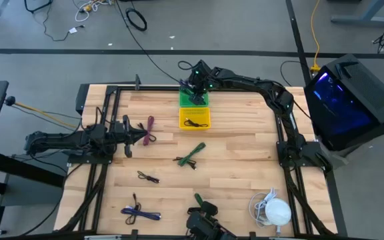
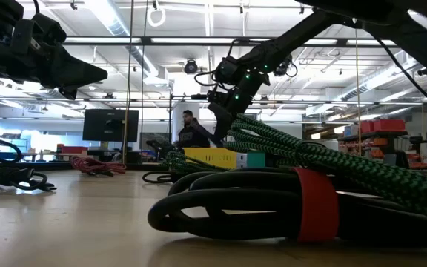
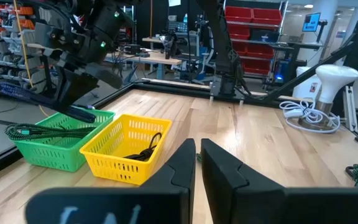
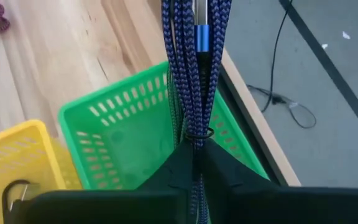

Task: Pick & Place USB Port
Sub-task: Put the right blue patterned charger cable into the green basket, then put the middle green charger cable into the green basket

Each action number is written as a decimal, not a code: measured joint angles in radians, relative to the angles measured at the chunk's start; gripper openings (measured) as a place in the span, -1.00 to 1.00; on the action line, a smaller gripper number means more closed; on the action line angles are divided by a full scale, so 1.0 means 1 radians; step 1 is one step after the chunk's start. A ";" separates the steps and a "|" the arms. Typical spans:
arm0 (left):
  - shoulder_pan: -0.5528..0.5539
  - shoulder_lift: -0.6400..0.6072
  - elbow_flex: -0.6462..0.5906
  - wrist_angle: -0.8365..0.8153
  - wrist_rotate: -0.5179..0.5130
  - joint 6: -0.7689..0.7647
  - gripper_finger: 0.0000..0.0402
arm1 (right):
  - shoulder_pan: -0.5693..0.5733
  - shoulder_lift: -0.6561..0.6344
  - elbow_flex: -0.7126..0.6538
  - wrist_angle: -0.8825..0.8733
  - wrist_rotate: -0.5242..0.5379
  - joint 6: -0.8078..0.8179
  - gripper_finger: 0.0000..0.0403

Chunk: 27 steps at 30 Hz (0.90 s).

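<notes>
My right gripper (image 4: 194,158) is at the table's far edge, over the green basket (image 1: 193,99), and is shut on a blue braided cable bundle (image 4: 194,74) with a blue metal plug (image 4: 202,34). It also shows in the left wrist view (image 3: 73,87). The green basket (image 3: 48,146) holds a green cable (image 3: 39,130). The yellow basket (image 1: 195,119) next to it holds a black cable (image 3: 145,149). My left gripper (image 3: 197,158) is shut and empty, raised over the table's left side (image 1: 135,133), beside a maroon cable (image 1: 149,129). My right gripper pinches the blue cable bundle (image 4: 194,140) between its two fingers, taking several strands together. The bundle runs out ahead of the fingers, lengthwise between them. In the left wrist view it lies about level just above the green basket's rim (image 3: 55,106). Whether it touches the rim, I cannot tell.
Loose on the table lie a green cable (image 1: 191,155), a small black cable (image 1: 149,177), a blue cable (image 1: 141,214) and a green-black bundle (image 1: 202,203) at the near edge. A white lamp with its cord (image 1: 275,212) stands at the near right. A person (image 2: 193,130) stands beyond the table.
</notes>
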 joint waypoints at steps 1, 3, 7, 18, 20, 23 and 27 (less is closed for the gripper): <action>0.000 0.000 0.000 0.000 0.000 0.000 -0.85 | 0.000 0.000 0.000 0.000 0.005 0.000 -0.79; 0.000 0.000 0.000 0.000 0.000 0.000 -0.85 | 0.000 0.000 0.000 -0.001 0.028 0.000 -0.71; 0.000 0.000 0.000 0.000 0.000 0.000 -0.85 | 0.000 0.000 0.000 -0.005 0.044 0.000 -0.55; 0.000 0.000 0.000 -0.002 0.014 -0.007 -0.85 | 0.008 -0.038 0.000 -0.009 0.045 0.000 -0.24; 0.000 0.000 0.000 -0.008 0.065 -0.025 -0.85 | 0.025 -0.067 0.000 -0.023 0.049 0.000 -0.23; -0.001 0.000 0.000 -0.002 0.118 -0.040 -0.85 | 0.061 -0.117 0.000 -0.064 0.047 0.000 -0.22; -0.001 0.006 0.009 -0.006 0.124 -0.082 -0.85 | 0.130 -0.192 0.000 -0.113 0.011 0.001 -0.22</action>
